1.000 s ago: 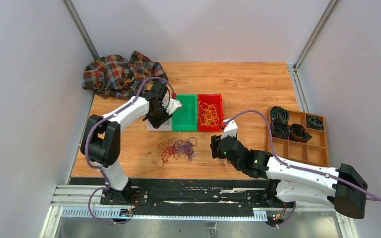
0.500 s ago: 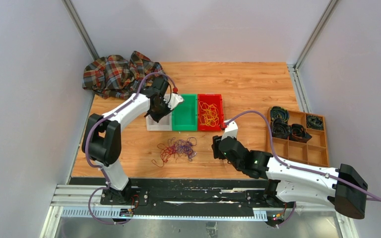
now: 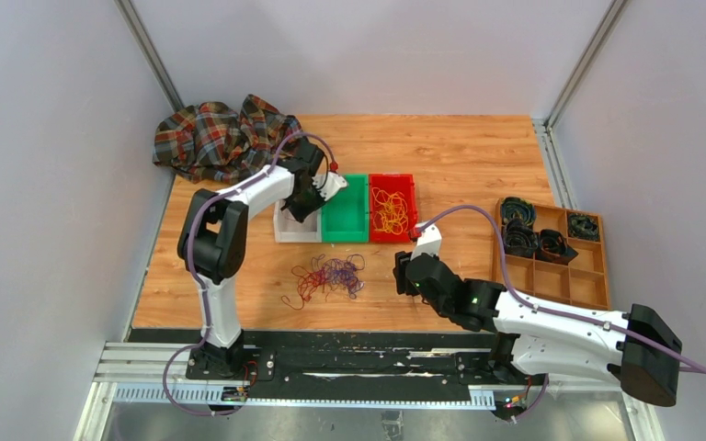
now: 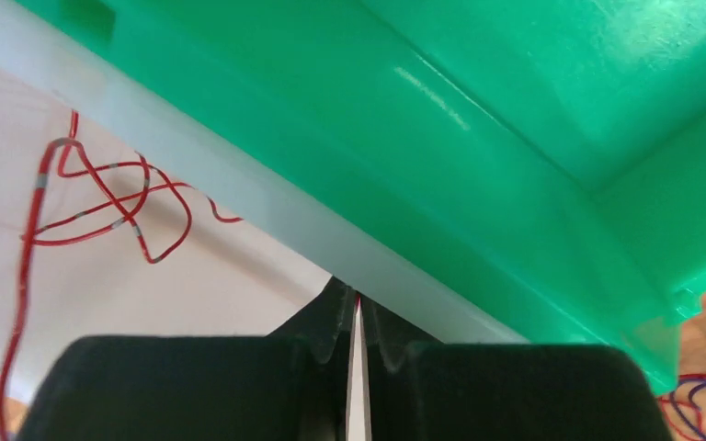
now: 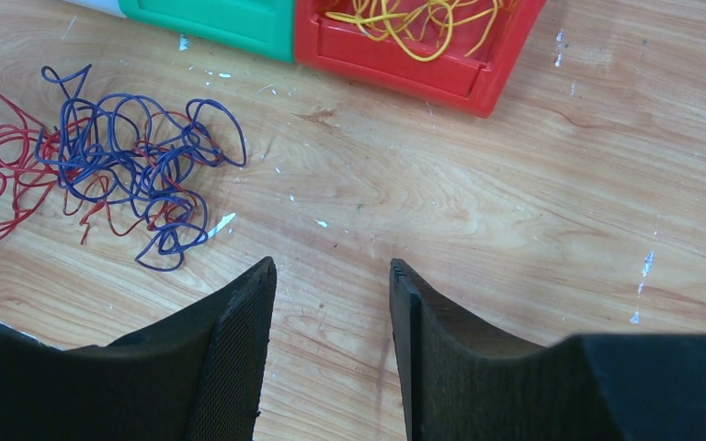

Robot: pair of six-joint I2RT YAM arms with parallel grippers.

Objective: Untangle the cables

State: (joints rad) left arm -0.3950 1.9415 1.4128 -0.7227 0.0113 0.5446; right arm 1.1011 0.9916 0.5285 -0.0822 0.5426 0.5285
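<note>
A tangle of dark red and blue-purple cables (image 3: 329, 276) lies on the wooden table in front of the bins; the right wrist view shows the blue loops (image 5: 138, 156) over the red ones (image 5: 0, 175). Yellow cables (image 3: 388, 211) lie in the red bin (image 5: 395, 69). A red cable (image 4: 101, 202) lies in the white bin (image 3: 292, 231). My left gripper (image 3: 317, 195) is at the wall between the white bin and the green bin (image 3: 345, 225), shut (image 4: 357, 299) with a speck of red cable at its tips. My right gripper (image 3: 404, 273) is open and empty (image 5: 331, 266) over bare table right of the tangle.
A plaid cloth (image 3: 221, 138) lies bunched at the back left. A wooden compartment tray (image 3: 588, 285) with black coiled rings (image 3: 538, 234) stands at the right edge. The three bins stand side by side in the middle.
My left gripper has moved back and to the right, from over the white bin to its border with the green bin. The right arm has barely moved.
</note>
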